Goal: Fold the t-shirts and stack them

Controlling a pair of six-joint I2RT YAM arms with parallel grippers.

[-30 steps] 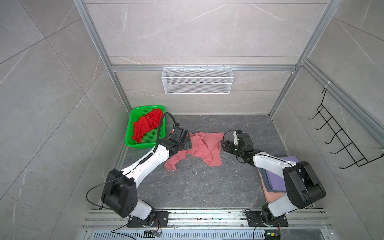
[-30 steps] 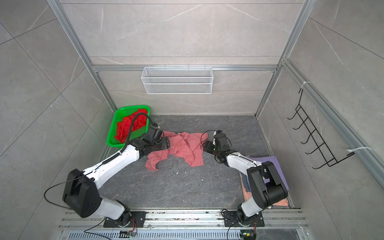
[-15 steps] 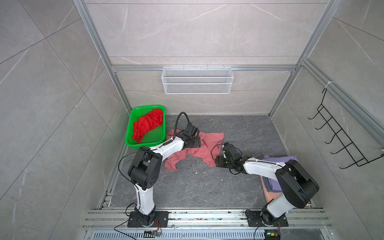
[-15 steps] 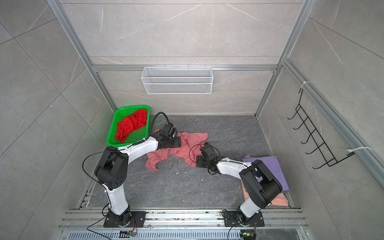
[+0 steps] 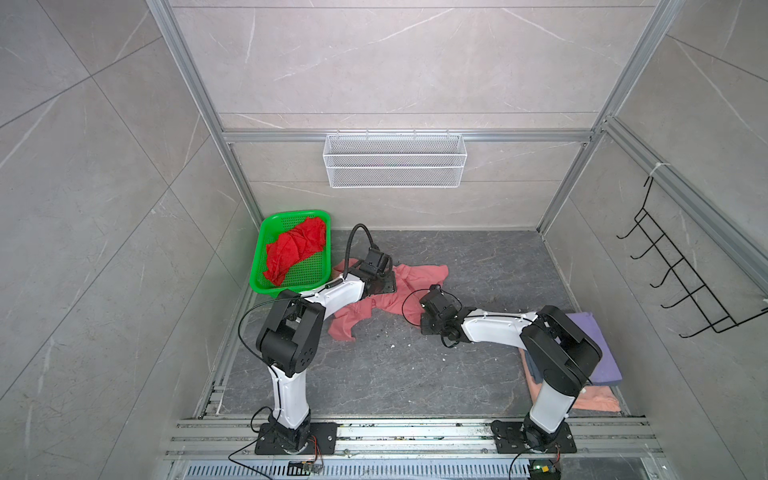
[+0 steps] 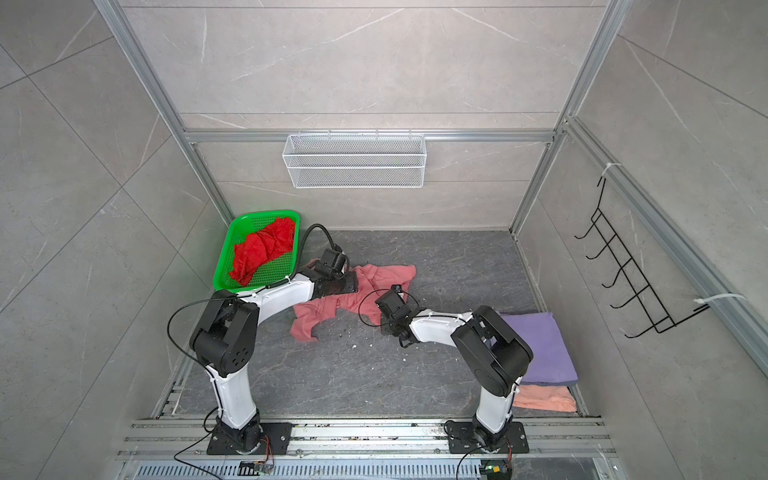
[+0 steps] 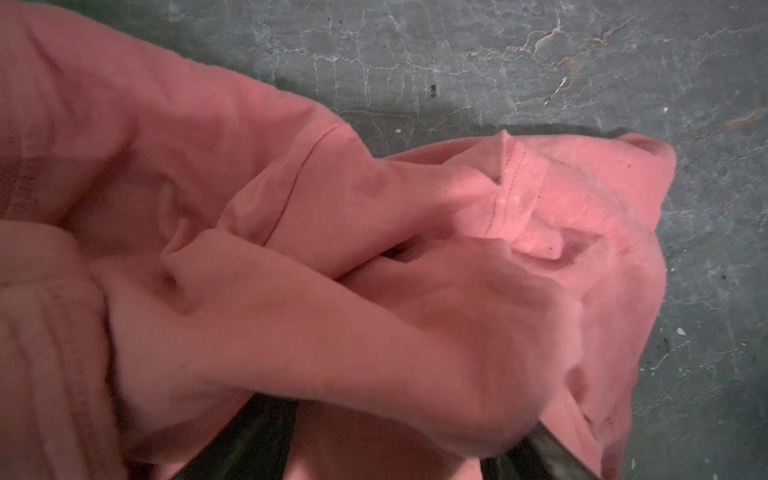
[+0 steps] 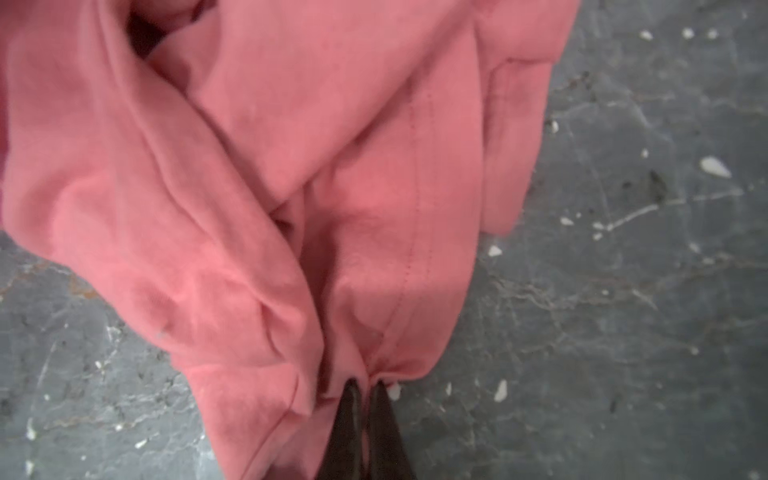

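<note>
A crumpled salmon-pink t-shirt (image 5: 419,276) (image 6: 386,274) lies on the dark grey floor, left of the middle. My left gripper (image 5: 384,286) (image 7: 395,424) is held low over its far left part. The jaws stand wide apart, with bunched cloth (image 7: 374,324) between and over them. My right gripper (image 5: 415,316) (image 8: 365,384) is low at the shirt's near right edge, shut on a pinch of the hem (image 8: 374,357). A bright red t-shirt (image 5: 297,249) lies in the green basket (image 5: 291,214). Folded lavender (image 5: 598,357) and peach (image 5: 594,403) t-shirts are stacked at the near right.
A white wire basket (image 5: 395,166) hangs on the back wall. A black hook rack (image 5: 685,286) hangs on the right wall. Aluminium posts frame the cell, and the arms' rail (image 5: 415,432) runs along the front. White crumbs (image 8: 715,166) dot the floor.
My right gripper moved left and nearer along the shirt's edge, then shut on the hem. My left gripper shifted right over the shirt and the arm's elbow swung in.
</note>
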